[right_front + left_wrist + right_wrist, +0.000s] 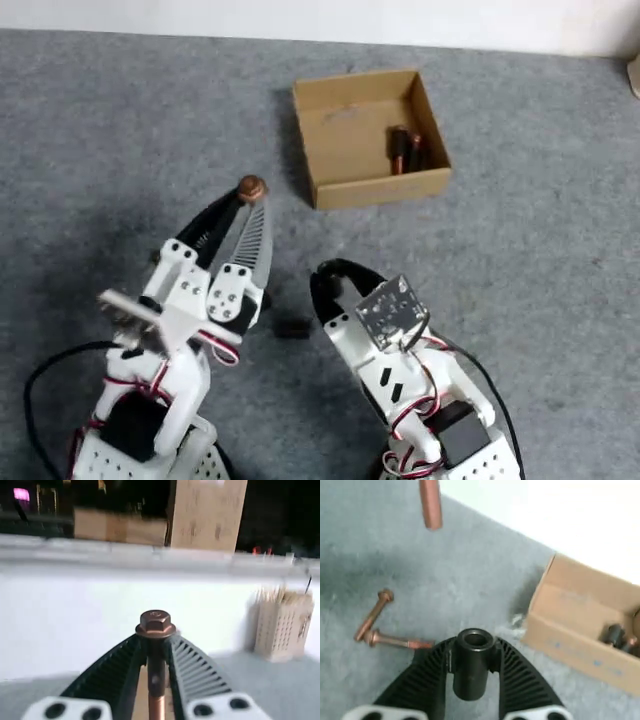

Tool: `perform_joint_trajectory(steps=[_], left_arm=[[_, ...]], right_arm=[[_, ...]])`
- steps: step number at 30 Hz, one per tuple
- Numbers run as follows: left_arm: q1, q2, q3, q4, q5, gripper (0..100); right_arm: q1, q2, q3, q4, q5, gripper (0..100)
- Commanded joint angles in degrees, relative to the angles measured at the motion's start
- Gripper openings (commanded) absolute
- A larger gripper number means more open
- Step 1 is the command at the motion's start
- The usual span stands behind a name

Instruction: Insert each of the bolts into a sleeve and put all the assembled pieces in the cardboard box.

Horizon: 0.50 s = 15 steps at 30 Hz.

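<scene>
The left tool (156, 647) grips a bolt (156, 625) by its shank. The right tool (472, 652) clamps a black sleeve (471, 672), nearer than the cardboard box (380, 188).

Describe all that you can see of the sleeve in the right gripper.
The sleeve is a short black tube, matte, perhaps plastic or dark metal. Its upper end is open and shows a round bore with a thick wall. It stands roughly upright in the right gripper, which is shut on it: the black ribbed fingers press its two sides. The open end reaches slightly above the fingertips. It is held above the grey carpet.
</scene>
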Motion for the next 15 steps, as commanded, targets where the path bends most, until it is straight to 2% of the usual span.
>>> perform_joint_trajectory(steps=[1,5,15], left_arm=[[3.0,-0.2,-1.8,-3.3,5.6,0],[5.1,0.0,-2.2,-1.6,12.9,0],[10.4,5.1,-0.9,-1.4,14.2,0]], right_arm=[[-0.6,-0.6,-2.3,-4.3,0.2,0.5],[-0.2,-0.6,-2.2,-4.2,-3.6,0.5],[-2.4,-0.6,-5.0,-4.4,-4.4,0.5]])
